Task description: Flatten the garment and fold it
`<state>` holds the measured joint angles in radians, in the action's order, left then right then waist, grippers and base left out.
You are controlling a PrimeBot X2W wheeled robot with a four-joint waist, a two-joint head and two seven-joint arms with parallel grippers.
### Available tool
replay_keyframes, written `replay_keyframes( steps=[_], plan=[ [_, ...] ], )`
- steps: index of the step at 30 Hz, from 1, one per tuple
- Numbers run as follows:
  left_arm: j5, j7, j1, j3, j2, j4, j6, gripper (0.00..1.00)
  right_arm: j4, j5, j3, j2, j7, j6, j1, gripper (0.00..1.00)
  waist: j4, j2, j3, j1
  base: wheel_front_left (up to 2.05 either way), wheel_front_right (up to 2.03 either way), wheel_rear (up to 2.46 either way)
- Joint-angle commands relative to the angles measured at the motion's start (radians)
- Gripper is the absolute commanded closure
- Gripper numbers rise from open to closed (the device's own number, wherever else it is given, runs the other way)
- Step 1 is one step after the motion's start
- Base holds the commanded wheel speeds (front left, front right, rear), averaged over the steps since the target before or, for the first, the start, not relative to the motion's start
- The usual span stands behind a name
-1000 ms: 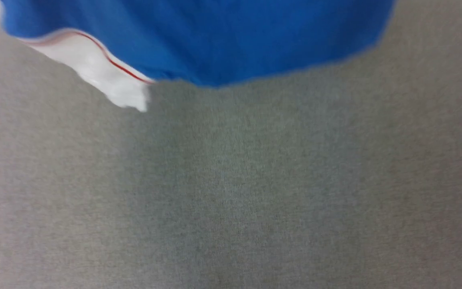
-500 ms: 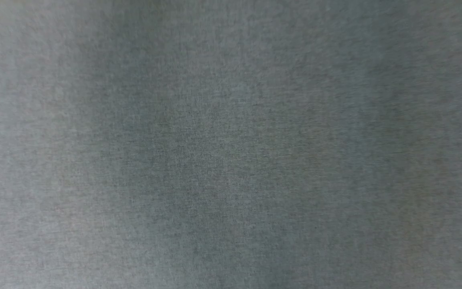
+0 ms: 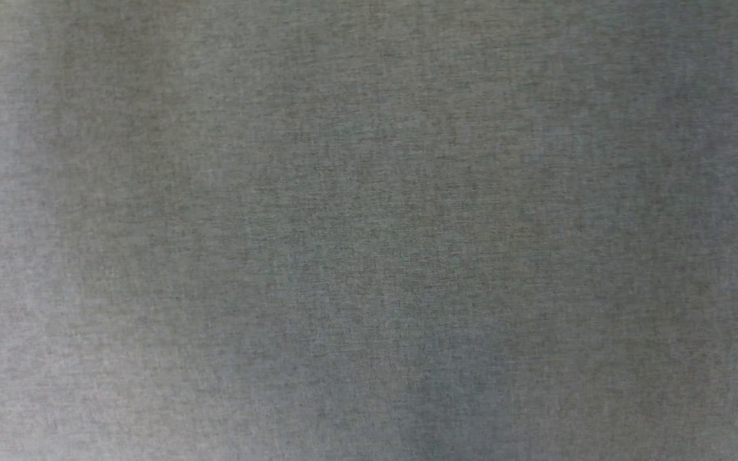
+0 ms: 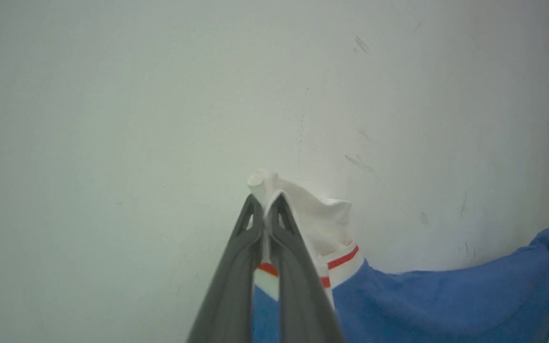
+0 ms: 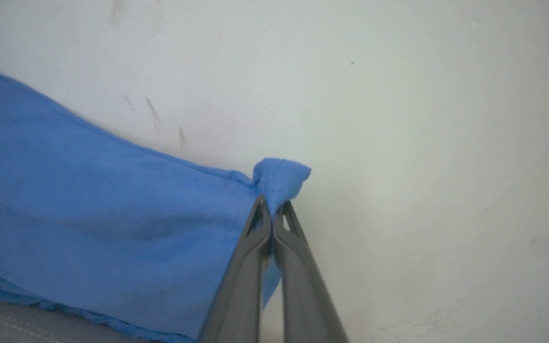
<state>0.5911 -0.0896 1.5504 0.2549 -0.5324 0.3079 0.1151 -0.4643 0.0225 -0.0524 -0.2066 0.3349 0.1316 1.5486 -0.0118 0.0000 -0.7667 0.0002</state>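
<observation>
Now we are holding the garment [image 5: 112,205] up before the pale wall [image 4: 112,119], our left gripper [image 4: 265,202] clamping its white sleeve [image 4: 320,219] and our right gripper [image 5: 272,207] pinching a blue corner, the cloth sagging lengthwise between them.

No text, number, label, brand or sign can be read in any view. The parts of the garment [image 4: 446,305] that show are plain blue cloth and white trim with a red stripe, with no legible lettering. The dark marks on the pale surface [image 4: 112,95] behind it are scuffs, not writing.
</observation>
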Motion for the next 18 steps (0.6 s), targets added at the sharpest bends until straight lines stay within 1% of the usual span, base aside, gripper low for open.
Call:
replay_keyframes(
  steps=[1, 4, 6, 8, 11, 14, 18],
  plan=[
    [0.016, -0.003, -0.056, -0.009, -0.015, -0.039, 0.0, 1.0, 0.02, -0.035, -0.02, -0.013, -0.006, -0.001, -0.045, 1.0, -0.004, 0.0, 0.016, -0.0002, 0.0, 0.0, 0.0],
    [0.05, 0.015, -0.168, -0.031, -0.03, -0.137, -0.024, 1.0, 0.096, -0.109, -0.055, -0.047, 0.008, -0.001, -0.127, 1.0, -0.014, 0.0, 0.043, -0.0002, 0.0, 0.0, 0.0],
    [0.065, 0.033, -0.268, -0.032, -0.039, -0.217, -0.044, 1.0, 0.167, -0.158, -0.054, -0.075, 0.022, -0.001, -0.2, 1.0, -0.025, 0.0, 0.066, -0.0002, 0.0, 0.0, 0.0],
    [0.078, 0.048, -0.383, -0.031, -0.045, -0.295, -0.067, 1.0, 0.246, -0.202, -0.04, -0.097, 0.037, -0.001, -0.302, 1.0, -0.033, 0.0, 0.1, -0.0002, 0.0, 0.0, 0.0],
    [0.1, 0.065, -0.572, -0.022, -0.046, -0.416, -0.107, 1.0, 0.381, -0.251, 0.008, -0.115, 0.075, -0.001, -0.487, 1.0, -0.047, 0.0, 0.147, -0.0002, 0.0, 0.0, 0.0],
    [0.107, 0.067, -0.748, -0.015, -0.054, -0.52, -0.144, 1.0, 0.507, -0.274, 0.069, -0.11, 0.109, -0.001, -0.677, 1.0, -0.054, 0.0, 0.191, -0.0002, 0.0, 0.0, 0.0],
    [0.132, 0.05, -0.973, -0.01, -0.055, -0.617, -0.178, 1.0, 0.64, -0.291, 0.112, -0.069, 0.129, -0.001, -0.903, 1.0, -0.05, 0.0, 0.248, -0.0002, 0.0, 0.0, 0.0]
  ],
)
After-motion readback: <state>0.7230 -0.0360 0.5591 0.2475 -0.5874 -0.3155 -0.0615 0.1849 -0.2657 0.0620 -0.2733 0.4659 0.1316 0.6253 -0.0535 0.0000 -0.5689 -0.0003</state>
